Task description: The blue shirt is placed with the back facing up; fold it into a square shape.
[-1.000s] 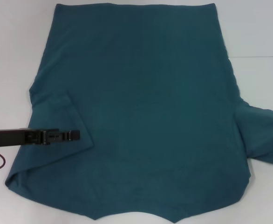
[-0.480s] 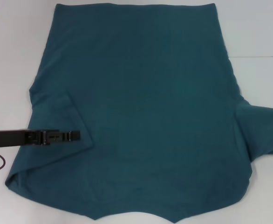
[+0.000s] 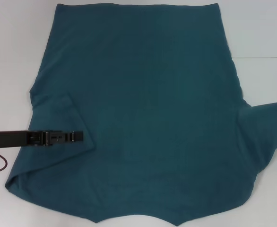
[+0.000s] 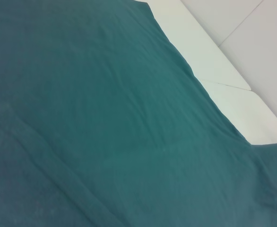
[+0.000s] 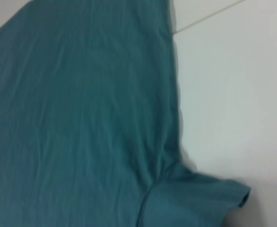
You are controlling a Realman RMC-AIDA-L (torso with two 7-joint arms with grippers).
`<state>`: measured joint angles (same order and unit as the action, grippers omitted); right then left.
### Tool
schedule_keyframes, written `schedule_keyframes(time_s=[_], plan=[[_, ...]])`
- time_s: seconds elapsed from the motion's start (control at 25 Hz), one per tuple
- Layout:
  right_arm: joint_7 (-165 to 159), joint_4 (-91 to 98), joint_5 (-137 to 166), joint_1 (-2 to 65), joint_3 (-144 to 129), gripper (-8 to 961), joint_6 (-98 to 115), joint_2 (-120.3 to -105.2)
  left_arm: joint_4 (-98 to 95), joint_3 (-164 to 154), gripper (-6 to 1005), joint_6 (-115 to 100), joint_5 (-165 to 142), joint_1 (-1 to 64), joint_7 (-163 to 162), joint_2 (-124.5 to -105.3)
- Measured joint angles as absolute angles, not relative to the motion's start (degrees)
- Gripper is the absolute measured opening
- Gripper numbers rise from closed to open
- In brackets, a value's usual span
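The shirt (image 3: 143,109) lies spread flat on the white table (image 3: 15,42), covering most of it, with its straight hem at the far side from the robot and its curved neckline edge at the near side. The left gripper (image 3: 80,136) reaches in from the robot's left, low over the cloth, its dark body lying level and its tip pointing toward the middle of the shirt. Under and around that tip lies the left sleeve (image 3: 58,137), folded inward onto the body of the shirt, its slanted edge running just beyond the tip and its hem edge just nearer the robot than the gripper. Whether the fingers are spread, pressed together or pinching the fabric cannot be told from these views. On the side opposite the gripper, well apart from it, the right sleeve (image 3: 266,130) sticks outward past the body, reaching the frame's edge. The left wrist view shows only rumpled cloth and bare table. The right gripper is not visible in any view.
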<state>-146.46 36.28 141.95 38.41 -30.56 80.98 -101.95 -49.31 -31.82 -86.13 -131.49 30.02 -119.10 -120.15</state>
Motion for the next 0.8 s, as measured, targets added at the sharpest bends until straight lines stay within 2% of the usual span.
schedule_keyframes(time_s=[0.28,0.56,0.8], plan=[[-146.55,36.34,141.03,39.99,-29.91,22,81.72,-102.33,-49.31,-31.82,961,-86.14,-131.42,30.06,-119.67,-120.15],[-146.15,35.88,140.50,42.50,-31.55,21,86.45,-103.61,-49.31,-31.81,961,-86.12,-131.33,30.06,-119.78,-120.15],[-146.47,36.73,140.53,41.44,-33.20,21,82.47,-103.19,-49.31,-31.81,961,-86.08,-131.05,30.11,-119.80,-120.22]])
